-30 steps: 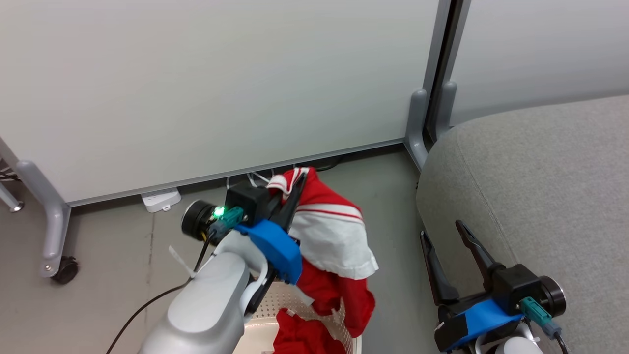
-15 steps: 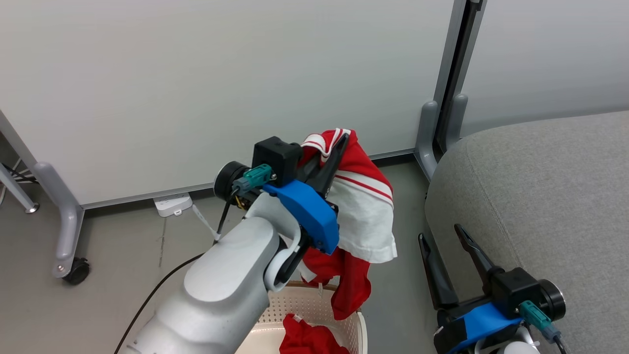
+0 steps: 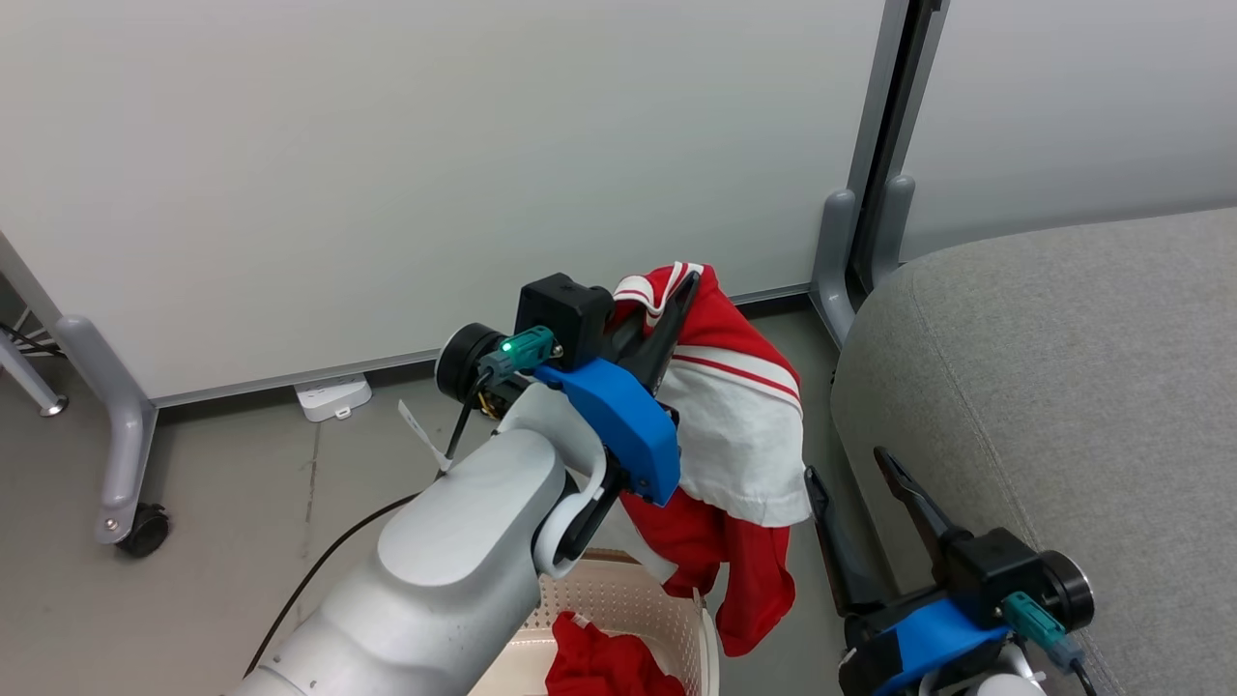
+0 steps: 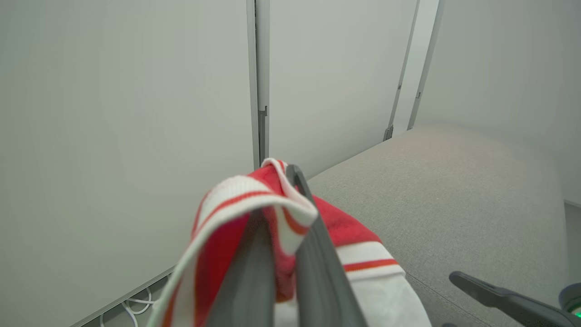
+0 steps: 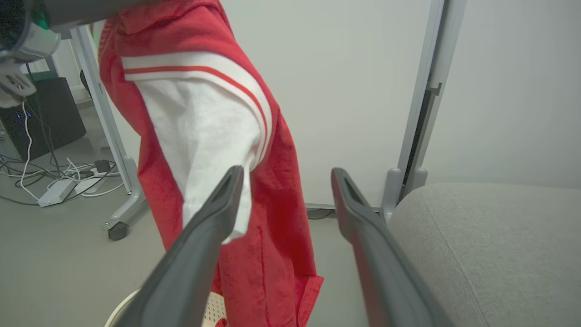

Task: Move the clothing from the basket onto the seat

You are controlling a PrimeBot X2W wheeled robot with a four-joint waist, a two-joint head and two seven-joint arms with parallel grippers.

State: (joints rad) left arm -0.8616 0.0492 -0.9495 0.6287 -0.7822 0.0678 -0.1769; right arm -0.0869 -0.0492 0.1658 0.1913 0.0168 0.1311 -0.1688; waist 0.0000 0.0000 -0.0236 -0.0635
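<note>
Pinches the striped trim of the red-and-white shirt in the left gripper at the centre of the head view, both dark fingers pressed together on the cloth; holds it high, long axis straight down the frame, white panel above, red tail lowest; ends that tail just beside the right rim of the basket at the bottom edge; touching or apart, cannot tell. Leaves the plain red shirt crumpled inside the basket, low in the frame beside the left forearm.

Shows the right gripper at the lower right, fingers spread and empty, just right of the hanging tail and close against the near edge of the seat; looks, in the right wrist view, past those parted fingers at the shirt on the left of the frame and the grey cushion on the right.

Turns, by this reading, on one relation: seat to the right of the held shirt in the head view, across a narrow gap occupied by the right gripper; finds the seat beyond and right of the pinched trim in the left wrist view. Judged mid-carry of the first garment; probably calls for a handoff from the left arm, the loaded one, to the right arm, the one nearer the seat; needs enough height to bring the long tail over the rounded edge without dragging.
</note>
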